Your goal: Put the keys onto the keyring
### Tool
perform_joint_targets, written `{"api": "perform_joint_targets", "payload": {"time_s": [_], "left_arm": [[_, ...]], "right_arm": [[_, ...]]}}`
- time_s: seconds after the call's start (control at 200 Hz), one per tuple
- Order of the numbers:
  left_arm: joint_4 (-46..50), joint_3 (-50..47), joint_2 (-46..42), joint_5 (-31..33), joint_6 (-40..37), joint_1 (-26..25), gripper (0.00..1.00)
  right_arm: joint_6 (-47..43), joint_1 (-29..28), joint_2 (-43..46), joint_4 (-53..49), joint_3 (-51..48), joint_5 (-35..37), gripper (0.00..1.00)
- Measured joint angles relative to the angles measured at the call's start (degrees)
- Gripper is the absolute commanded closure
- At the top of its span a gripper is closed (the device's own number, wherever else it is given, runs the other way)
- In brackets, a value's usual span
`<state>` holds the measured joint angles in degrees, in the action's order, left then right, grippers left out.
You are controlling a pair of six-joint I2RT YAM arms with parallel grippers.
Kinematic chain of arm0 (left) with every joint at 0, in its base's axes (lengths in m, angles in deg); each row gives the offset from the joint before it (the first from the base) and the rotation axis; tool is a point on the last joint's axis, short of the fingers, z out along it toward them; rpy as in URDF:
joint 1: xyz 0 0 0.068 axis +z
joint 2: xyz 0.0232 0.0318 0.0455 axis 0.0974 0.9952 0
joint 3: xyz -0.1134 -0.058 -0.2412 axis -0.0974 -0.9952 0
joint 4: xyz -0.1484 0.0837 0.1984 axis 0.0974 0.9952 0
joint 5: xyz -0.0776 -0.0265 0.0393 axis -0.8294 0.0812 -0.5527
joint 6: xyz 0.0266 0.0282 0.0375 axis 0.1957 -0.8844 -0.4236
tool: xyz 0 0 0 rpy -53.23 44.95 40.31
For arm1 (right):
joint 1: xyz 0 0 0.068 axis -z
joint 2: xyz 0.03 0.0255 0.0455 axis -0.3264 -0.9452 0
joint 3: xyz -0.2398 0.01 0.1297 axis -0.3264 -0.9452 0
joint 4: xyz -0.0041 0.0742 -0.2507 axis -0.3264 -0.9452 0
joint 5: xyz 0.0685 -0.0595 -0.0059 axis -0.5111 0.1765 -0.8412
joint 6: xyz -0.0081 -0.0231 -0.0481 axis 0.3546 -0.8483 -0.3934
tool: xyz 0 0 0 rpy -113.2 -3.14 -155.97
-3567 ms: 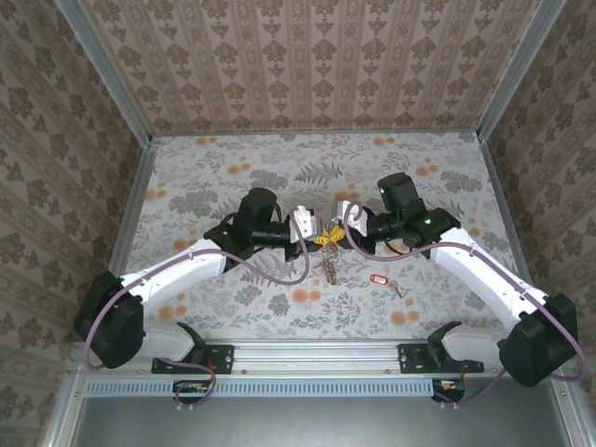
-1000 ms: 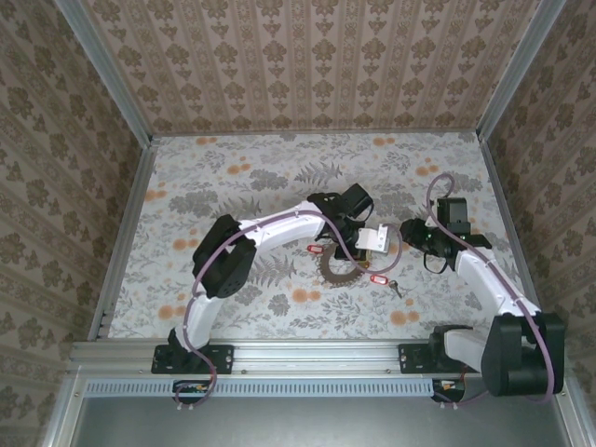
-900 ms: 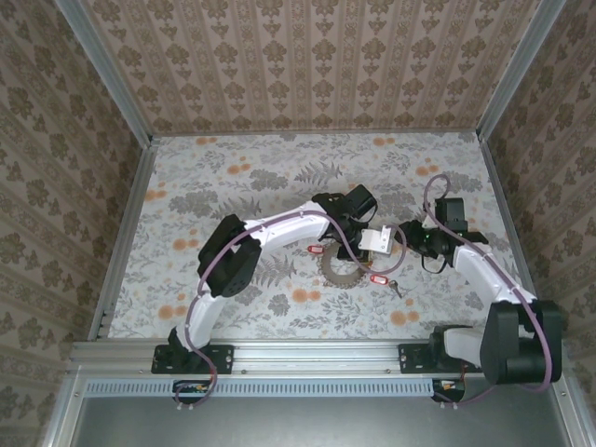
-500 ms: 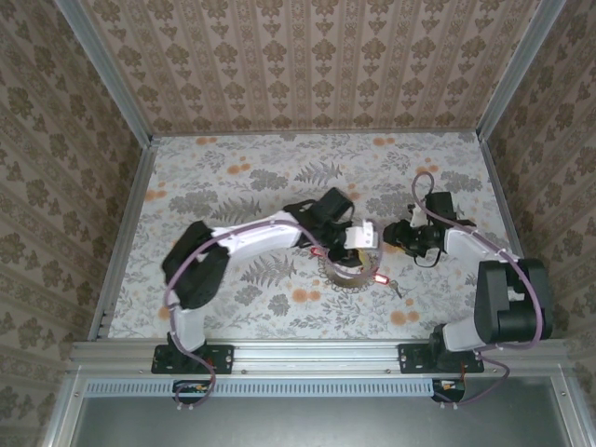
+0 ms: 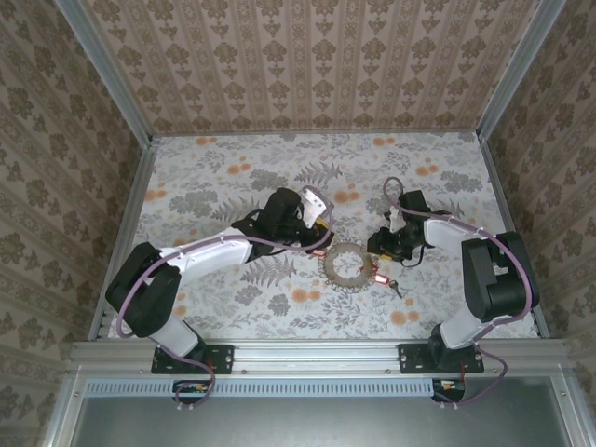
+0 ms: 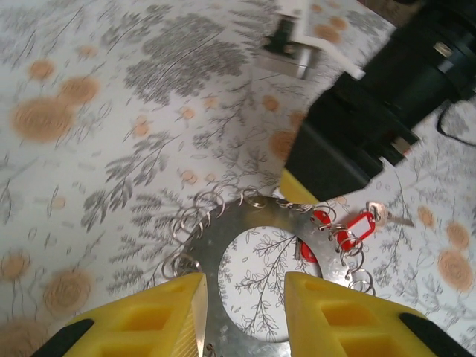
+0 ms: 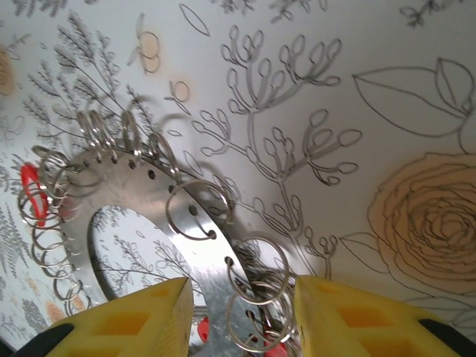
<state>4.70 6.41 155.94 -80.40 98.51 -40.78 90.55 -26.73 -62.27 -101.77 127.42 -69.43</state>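
The keyring [image 5: 346, 283] lies flat on the floral table, a metal disc with a round hole, fringed with wire loops. My left gripper [image 5: 321, 244] hangs over its left side, open; in the left wrist view its yellow fingers [image 6: 175, 306] stand either side of the hole, over the keyring [image 6: 207, 263]. My right gripper [image 5: 377, 253] is at the ring's right edge, open, and the rim and loops [image 7: 256, 286] lie between its fingers [image 7: 152, 316]. A red-tagged key [image 5: 380, 277] lies at the keyring's right rim, its tag [image 6: 355, 225] among the loops. A second red tag [image 5: 317, 250] shows at the left rim.
The floral tablecloth [image 5: 233, 168] is enclosed by patterned walls and aluminium posts [image 5: 126, 223]. The metal rail [image 5: 317, 356] with both arm bases runs along the near edge. The two grippers face each other closely across the ring.
The left arm has drawn back to the left and its jaws have parted. The right gripper has slid left to the keyring's right edge. The keyring rests on the table.
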Motion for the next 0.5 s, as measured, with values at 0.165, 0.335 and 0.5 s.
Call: {"api": "perform_joint_targets", "payload": {"time_s": [0.165, 0.335, 0.5], "left_arm": [[1.5, 0.0, 2.9, -0.9, 8.0, 0.7, 0.66], [2.6, 0.2, 8.4, -2.5, 12.7, 0.2, 0.66], [5.1, 3.5, 14.9, -3.1, 15.9, -0.8, 0.67]], "right_arm": [[0.0, -1.2, 0.0, -2.3, 0.0, 1.7, 0.58], [0.2, -1.6, 0.0, -3.0, 0.0, 1.7, 0.58], [0.6, -1.8, -1.0, -2.7, 0.0, 0.4, 0.6]]}}
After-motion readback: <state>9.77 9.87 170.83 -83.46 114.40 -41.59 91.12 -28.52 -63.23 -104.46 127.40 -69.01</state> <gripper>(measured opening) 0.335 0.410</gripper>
